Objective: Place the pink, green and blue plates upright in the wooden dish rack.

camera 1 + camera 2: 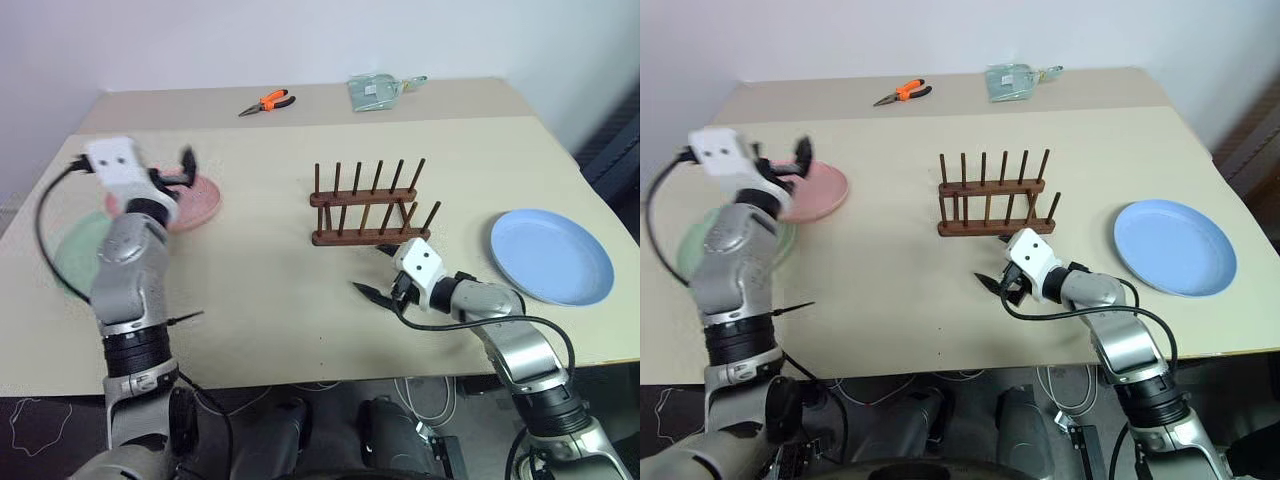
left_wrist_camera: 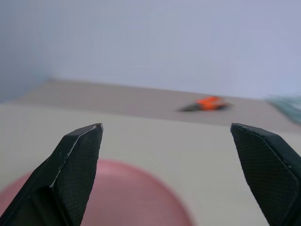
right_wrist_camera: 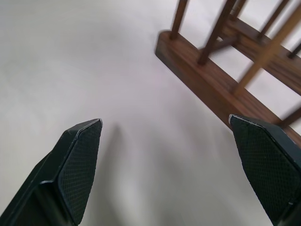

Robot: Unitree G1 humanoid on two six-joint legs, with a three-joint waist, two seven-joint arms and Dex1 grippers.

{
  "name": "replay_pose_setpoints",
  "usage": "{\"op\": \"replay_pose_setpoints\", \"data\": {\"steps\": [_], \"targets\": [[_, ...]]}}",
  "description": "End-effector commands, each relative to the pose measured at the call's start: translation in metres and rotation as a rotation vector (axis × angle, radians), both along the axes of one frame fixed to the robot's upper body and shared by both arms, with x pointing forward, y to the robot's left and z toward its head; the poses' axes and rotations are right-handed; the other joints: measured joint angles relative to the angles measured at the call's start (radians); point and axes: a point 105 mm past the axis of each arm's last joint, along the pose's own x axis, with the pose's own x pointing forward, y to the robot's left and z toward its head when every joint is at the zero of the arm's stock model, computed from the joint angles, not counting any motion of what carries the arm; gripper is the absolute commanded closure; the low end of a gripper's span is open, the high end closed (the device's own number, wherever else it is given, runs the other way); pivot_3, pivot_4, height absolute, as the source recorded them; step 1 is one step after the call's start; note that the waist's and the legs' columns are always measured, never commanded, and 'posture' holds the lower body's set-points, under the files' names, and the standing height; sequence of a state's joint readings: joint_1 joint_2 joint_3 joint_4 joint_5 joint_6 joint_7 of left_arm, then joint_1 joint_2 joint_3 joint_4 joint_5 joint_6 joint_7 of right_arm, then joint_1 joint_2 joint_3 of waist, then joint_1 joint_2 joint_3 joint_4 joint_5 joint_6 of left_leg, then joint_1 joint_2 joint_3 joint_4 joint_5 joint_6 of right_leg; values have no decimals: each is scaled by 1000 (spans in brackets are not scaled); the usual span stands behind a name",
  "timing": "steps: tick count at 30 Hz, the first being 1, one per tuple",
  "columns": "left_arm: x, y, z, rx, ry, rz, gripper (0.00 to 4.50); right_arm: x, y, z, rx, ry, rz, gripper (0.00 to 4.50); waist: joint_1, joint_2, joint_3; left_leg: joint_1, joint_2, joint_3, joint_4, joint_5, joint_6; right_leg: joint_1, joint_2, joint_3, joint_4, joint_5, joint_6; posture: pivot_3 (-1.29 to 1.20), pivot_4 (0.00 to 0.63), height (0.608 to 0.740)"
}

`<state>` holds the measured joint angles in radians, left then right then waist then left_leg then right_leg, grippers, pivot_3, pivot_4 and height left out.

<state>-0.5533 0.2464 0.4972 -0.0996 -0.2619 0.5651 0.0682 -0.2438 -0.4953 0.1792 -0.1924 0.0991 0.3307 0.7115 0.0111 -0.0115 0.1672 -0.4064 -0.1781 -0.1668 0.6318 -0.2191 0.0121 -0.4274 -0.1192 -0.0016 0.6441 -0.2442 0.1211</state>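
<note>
The pink plate (image 1: 198,202) lies flat at the table's left, overlapping the green plate (image 1: 78,252), which my left arm partly hides. At the right lies the blue plate (image 1: 551,256), also flat. The wooden dish rack (image 1: 368,206) stands in the middle with nothing between its pegs. My left gripper (image 1: 176,170) hovers open over the near side of the pink plate (image 2: 127,200), holding nothing. My right gripper (image 1: 380,290) is open and low over the table, just in front of the rack (image 3: 211,80), its fingers (image 3: 77,165) empty.
Orange-handled pliers (image 1: 268,101) and a clear plastic packet (image 1: 378,90) lie at the table's far edge. The front table edge (image 1: 330,380) runs close under my right arm. Bare tabletop lies between the rack and the plates.
</note>
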Motion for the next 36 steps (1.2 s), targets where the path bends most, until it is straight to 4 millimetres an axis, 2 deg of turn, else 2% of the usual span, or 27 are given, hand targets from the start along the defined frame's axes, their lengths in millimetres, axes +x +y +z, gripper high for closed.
{"op": "replay_pose_setpoints", "data": {"steps": [1,10,13,16,20,23,26,30,33,36], "targets": [[-22,42,-13,-297,17,199,42,5,6,12,8,-61,28,100,1,0,0,0,0,0,0,0,0,0,0,0,0,0,0,0,150,740],[-23,29,-46,-626,89,56,42,9,12,14,12,-88,50,100,3,-6,1,0,0,-1,2,0,-1,1,0,0,1,0,0,0,150,740],[-18,30,-52,-696,93,54,851,9,11,16,18,-102,36,100,0,-6,1,0,0,-1,1,0,-1,0,1,0,1,0,0,0,150,740],[-11,33,-60,-792,106,72,2410,10,4,20,10,-134,7,100,2,-7,1,0,0,-1,1,1,-2,0,1,0,1,0,0,0,150,740],[-1,28,-50,-778,79,27,4452,14,-9,29,14,-160,-47,100,3,-7,1,0,0,0,1,1,-2,0,0,0,1,0,0,0,150,740],[5,17,-28,-713,10,-63,4488,12,-20,41,35,-157,-68,50,3,-7,1,0,0,0,1,1,-2,0,0,0,1,0,0,0,150,740],[8,-7,5,-587,-76,-188,4488,3,-22,62,9,-203,-28,50,3,-7,1,-1,0,0,1,1,-2,0,0,0,1,0,0,0,150,740],[12,-51,38,-451,-129,-351,4488,-1,-7,98,-31,-354,47,50,1,-7,1,-1,0,0,1,1,-2,0,0,0,1,0,0,0,150,740],[16,-101,64,-325,-151,-501,4488,8,9,119,-124,-507,85,50,0,-7,1,-1,0,0,1,1,-2,0,0,0,1,1,0,0,150,740],[17,-157,84,-229,-164,-644,4488,30,22,135,-302,-696,87,50,1,-8,1,-1,0,0,2,1,-2,0,0,0,1,1,0,0,150,740]]}}
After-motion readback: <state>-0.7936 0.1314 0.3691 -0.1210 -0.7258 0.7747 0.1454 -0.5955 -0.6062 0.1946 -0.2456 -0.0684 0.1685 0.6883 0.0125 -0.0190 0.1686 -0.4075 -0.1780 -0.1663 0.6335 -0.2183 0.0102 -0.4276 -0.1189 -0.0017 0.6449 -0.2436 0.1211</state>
